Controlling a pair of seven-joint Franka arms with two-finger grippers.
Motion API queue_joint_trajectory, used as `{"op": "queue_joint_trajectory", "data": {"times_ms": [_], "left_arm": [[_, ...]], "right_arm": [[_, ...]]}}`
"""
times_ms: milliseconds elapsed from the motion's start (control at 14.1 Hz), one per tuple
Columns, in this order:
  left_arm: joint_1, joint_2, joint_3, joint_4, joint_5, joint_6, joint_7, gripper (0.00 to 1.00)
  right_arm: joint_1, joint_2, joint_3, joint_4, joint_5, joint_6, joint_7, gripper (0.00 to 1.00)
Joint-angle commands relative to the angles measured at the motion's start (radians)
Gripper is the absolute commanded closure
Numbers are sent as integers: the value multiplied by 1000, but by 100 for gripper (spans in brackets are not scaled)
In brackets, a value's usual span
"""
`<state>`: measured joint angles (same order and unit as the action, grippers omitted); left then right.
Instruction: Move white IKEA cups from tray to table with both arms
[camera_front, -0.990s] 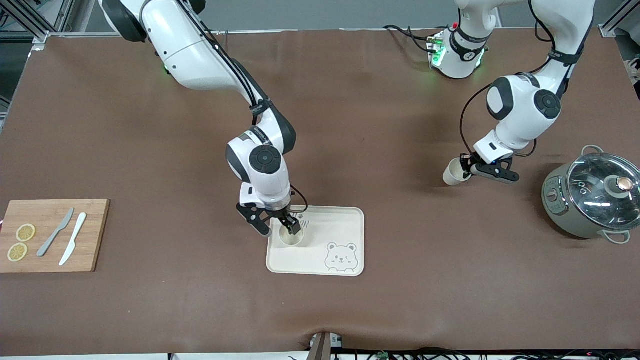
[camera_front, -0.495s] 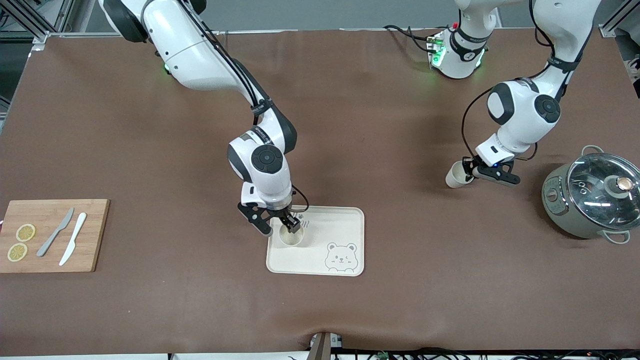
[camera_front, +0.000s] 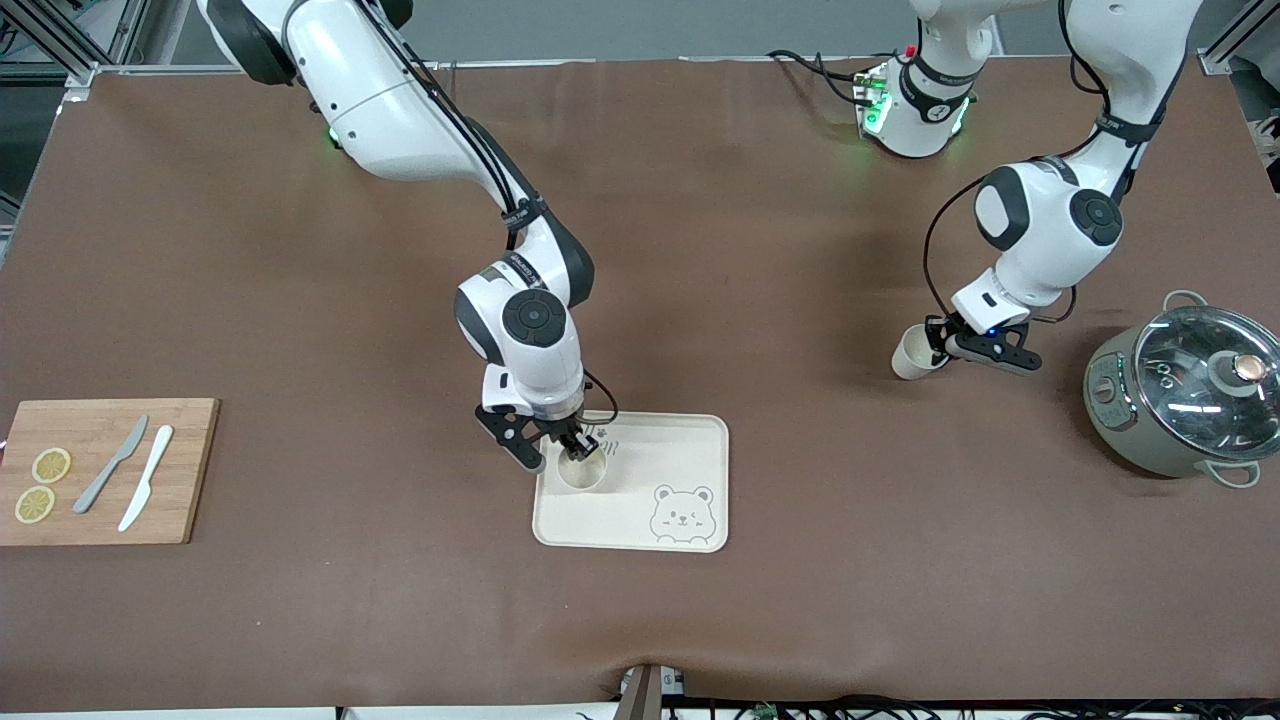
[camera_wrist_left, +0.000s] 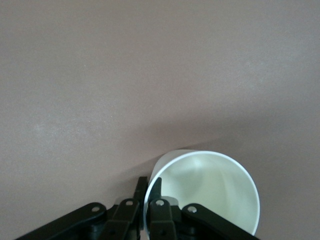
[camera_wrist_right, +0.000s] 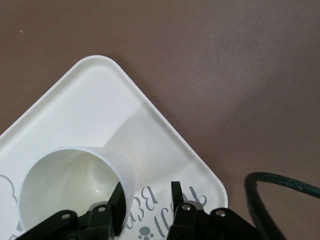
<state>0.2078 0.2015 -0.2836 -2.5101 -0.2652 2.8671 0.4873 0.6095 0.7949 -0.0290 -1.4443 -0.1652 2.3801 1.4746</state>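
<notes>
Two cups are in play: one cup (camera_front: 912, 352) sits pinched by its rim in the left gripper (camera_front: 940, 345), low over the bare table (camera_front: 760, 230) well away from the tray (camera_front: 690, 450), so its move looks nearly finished. The other cup (camera_front: 582, 470) stands on the tray under the right gripper (camera_front: 560, 450), whose narrowing jaws straddle its wall but, per the right wrist view, do not yet pinch it. The front and left wrist views show the left fingers (camera_wrist_left: 155, 200) clamping the rim.
</notes>
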Motion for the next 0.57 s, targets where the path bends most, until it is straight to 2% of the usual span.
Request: {"op": "queue_joint_trajectory", "data": {"times_ms": [0, 141, 212, 424, 495], "left_arm": [[7, -4, -12, 4, -28, 9, 31, 73], [7, -2, -12, 4, -28, 9, 33, 68], [7, -2, -12, 4, -26, 9, 33, 63], [7, -10, -12, 5, -28, 9, 30, 38], [7, -11, -12, 5, -28, 9, 28, 36]], "right_arm": [[4, 23, 0, 36, -33, -9, 30, 81], [4, 23, -2, 36, -33, -9, 32, 92], [6, 23, -2, 36, -33, -9, 32, 94], [6, 23, -2, 36, -33, -7, 32, 99], [4, 23, -2, 36, -33, -7, 30, 100]]}}
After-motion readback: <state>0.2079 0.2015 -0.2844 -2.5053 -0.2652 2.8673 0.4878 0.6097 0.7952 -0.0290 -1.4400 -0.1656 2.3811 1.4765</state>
